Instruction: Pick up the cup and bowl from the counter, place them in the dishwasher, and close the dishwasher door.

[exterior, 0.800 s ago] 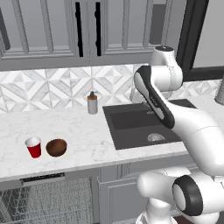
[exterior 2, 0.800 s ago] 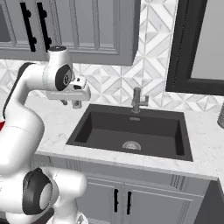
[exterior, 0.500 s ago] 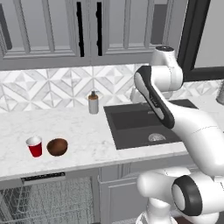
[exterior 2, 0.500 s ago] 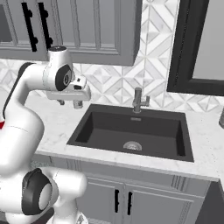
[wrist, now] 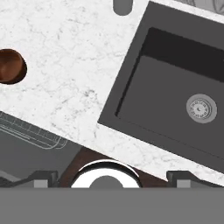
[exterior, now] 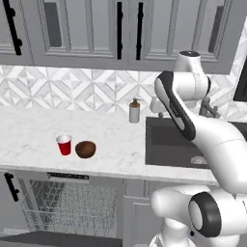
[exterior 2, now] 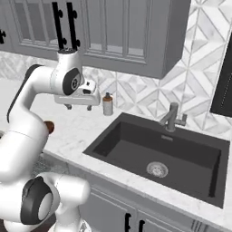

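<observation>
The red cup (exterior: 63, 144) and the dark brown bowl (exterior: 85, 149) stand side by side on the white marble counter (exterior: 29, 130), near its front edge. Directly below them the dishwasher (exterior: 72, 207) is open, its wire rack showing and its door (exterior: 43, 239) dropped down. My gripper (exterior 2: 78, 108) hangs open and empty high above the counter, between the bowl and the sink. The hand view looks straight down, with the bowl (wrist: 9, 65) at its left edge and a corner of the rack (wrist: 26, 133) beneath it. In the right base view my arm hides most of the bowl (exterior 2: 49, 127).
A grey soap dispenser (exterior: 134, 111) stands at the back of the counter beside the black sink (exterior: 183, 144), whose faucet (exterior 2: 171, 118) is at the rear. Grey upper cabinets (exterior: 96, 29) hang above. A cabinet door with a black handle (exterior: 10, 185) is left of the dishwasher.
The whole scene has shifted to the right in the base views, so the base has turned to the left. The arm keeps the same pose; cup and bowl stay put.
</observation>
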